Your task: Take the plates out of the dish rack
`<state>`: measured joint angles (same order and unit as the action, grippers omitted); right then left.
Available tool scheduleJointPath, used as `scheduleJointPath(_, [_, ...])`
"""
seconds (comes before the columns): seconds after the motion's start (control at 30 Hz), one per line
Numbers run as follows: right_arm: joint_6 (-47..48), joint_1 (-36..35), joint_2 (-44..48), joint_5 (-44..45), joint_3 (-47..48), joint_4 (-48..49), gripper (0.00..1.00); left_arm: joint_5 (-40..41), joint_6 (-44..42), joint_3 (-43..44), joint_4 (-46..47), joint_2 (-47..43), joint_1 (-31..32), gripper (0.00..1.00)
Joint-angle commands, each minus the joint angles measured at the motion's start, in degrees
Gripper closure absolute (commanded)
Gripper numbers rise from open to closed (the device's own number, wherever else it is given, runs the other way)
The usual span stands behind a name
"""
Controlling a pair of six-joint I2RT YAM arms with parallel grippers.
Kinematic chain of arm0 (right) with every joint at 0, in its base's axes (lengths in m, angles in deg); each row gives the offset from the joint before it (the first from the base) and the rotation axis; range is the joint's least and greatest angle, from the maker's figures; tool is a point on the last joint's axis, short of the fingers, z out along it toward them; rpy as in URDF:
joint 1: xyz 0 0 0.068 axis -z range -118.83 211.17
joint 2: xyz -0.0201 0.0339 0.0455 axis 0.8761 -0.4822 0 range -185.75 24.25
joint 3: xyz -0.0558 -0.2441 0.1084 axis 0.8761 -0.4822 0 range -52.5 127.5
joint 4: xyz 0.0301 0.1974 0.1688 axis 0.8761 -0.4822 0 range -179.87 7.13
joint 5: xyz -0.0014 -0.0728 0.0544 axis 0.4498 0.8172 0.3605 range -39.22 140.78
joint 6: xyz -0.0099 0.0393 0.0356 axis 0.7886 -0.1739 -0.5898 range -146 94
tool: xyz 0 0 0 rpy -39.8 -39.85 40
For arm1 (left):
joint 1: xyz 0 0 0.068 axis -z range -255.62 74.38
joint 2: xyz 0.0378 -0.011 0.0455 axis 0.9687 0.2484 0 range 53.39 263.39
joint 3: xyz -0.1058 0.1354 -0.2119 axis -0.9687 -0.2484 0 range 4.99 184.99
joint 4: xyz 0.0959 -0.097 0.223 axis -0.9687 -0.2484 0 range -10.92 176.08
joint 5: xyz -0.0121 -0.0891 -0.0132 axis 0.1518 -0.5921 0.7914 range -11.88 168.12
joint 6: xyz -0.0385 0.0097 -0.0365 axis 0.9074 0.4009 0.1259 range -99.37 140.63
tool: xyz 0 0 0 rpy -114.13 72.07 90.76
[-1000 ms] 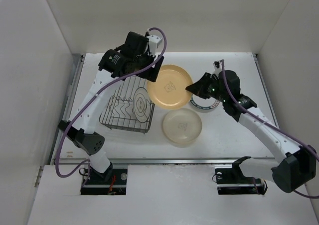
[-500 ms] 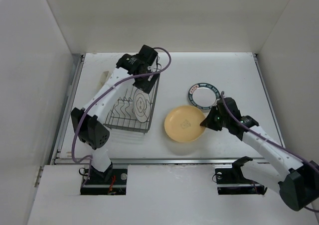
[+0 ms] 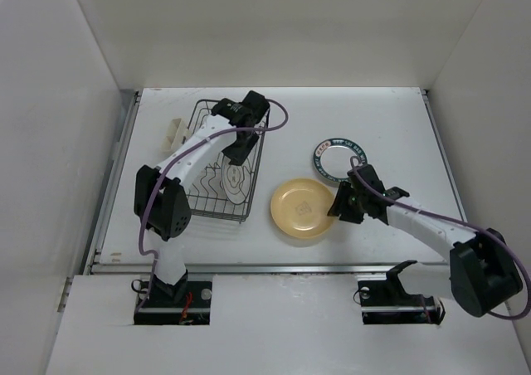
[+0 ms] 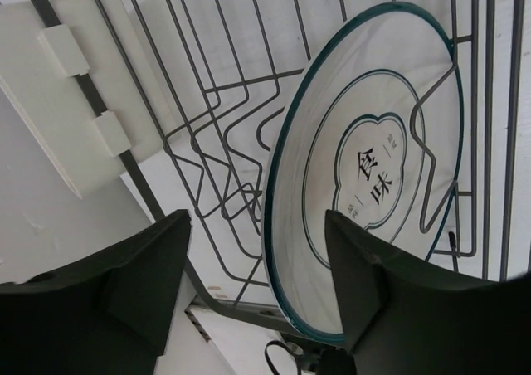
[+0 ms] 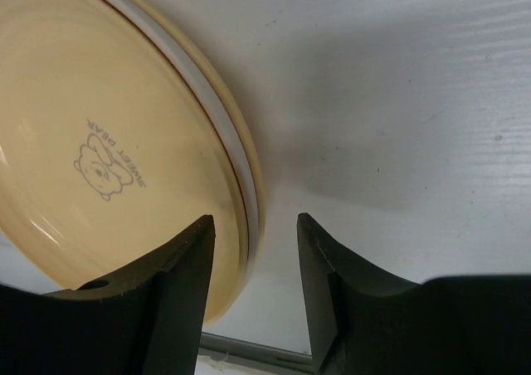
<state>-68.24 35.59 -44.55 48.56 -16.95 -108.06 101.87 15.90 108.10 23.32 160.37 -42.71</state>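
The dark wire dish rack stands at the left. One white plate with a dark ringed rim stands upright in it. My left gripper hangs open just above that plate. In the left wrist view the plate leans in the dividers, and its lower rim lies between the open fingers of the left gripper. A yellow-tan plate lies at front centre on a cream plate. My right gripper is open at its right rim, one finger over the yellow plate, the other over the table.
A second white plate with a dark ringed rim lies flat behind the right gripper. The rack's white clip sits on its left side and also shows in the left wrist view. White walls enclose the table on three sides.
My right arm carried the yellow plate from back centre to the front, set it on the cream plate and opened. My left arm came down over the plate in the rack.
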Motion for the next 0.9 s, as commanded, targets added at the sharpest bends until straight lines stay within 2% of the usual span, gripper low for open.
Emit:
scheduleJointPath(0.0, [0.84, -0.61, -2.39, 0.37, 1.98, 5.85, 0.5, 0.95, -0.28, -1.42, -0.69, -0.64, -0.12, 0.4])
scheduleJointPath(0.03, [0.84, -0.61, -3.18, -0.24, 1.98, 6.99, 0.5, 0.95, -0.28, -1.42, -0.69, -0.63, -0.12, 0.48])
scheduleJointPath(0.1, [0.84, -0.61, -5.12, -0.24, 1.98, 7.0, 0.5, -0.45, -0.28, -2.04, -0.69, -0.63, -0.12, 0.5])
scheduleJointPath(0.17, [0.84, -0.61, -5.12, -0.24, 2.51, 7.0, 0.5, -1.15, -0.28, -2.04, -1.3, 0.59, -0.74, 0.56])
scheduleJointPath(0.2, [0.84, -0.61, -4.43, -0.24, 2.51, 7.0, 0.5, -1.16, -0.28, -1.43, -1.83, 0.6, -0.74, 0.66])
scheduleJointPath(0.3, [1.36, -0.61, -1.97, 0.98, 3.03, 5.59, 0.5, -4.05, -0.28, -0.54, -3.15, 1.74, -1.79, 0.81])
scheduleJointPath(0.33, [1.37, -0.61, -1.44, 0.99, 3.56, 4.81, 0.5, -5.28, 0.42, 1.2, -3.16, 2.35, -1.79, 0.93])
scheduleJointPath(0.37, [1.37, -0.61, -0.91, 0.99, 3.56, 4.02, 0.5, -5.29, 0.43, 2.09, -4.11, 2.36, -2.49, 1.0])
scheduleJointPath(0.5, [2.59, -0.61, 1.37, 1.6, 6.1, 0.95, 0.5, -5.82, 0.95, 8.23, -7.11, 2.36, -2.5, 1.0])
scheduleJointPath(0.53, [2.6, -1.13, 2.08, 2.21, 6.72, 0.15, 0.47, -5.82, 0.95, 9.9, -8.42, 1.75, -2.5, 1.0])
scheduleJointPath(0.63, [3.92, -1.14, 3.31, 2.83, 9.53, -2.66, 0.31, -5.21, 1.48, 17.28, -10.36, 1.04, -2.5, 1.0])
scheduleJointPath(0.67, [5.22, -1.14, 3.32, 2.83, 10.32, -3.19, 0.23, -4.68, 1.48, 20.26, -10.36, 0.52, -2.5, 1.0])
scheduleJointPath(0.7, [5.76, -1.14, 4.01, 2.83, 11.11, -3.2, 0.1, -3.89, 1.48, 21.59, -10.36, -0.01, -2.5, 1.0])
scheduleJointPath(0.73, [6.9, -1.14, 4.8, 2.83, 12.77, -3.81, 0.03, -3.88, 1.48, 23.69, -10.36, -0.02, -2.5, 1.0])
scheduleJointPath(0.77, [6.91, -1.14, 4.81, 1.96, 13.66, -3.81, 0.0, -3.88, 1.48, 23.72, -10.36, -0.62, -2.5, 1.0])
scheduleJointPath(0.87, [9.62, -1.14, 6.12, -2.25, 17.35, -2.77, 0.0, -4.5, 0.96, 24.24, -7.65, -3.0, -2.5, 1.0])
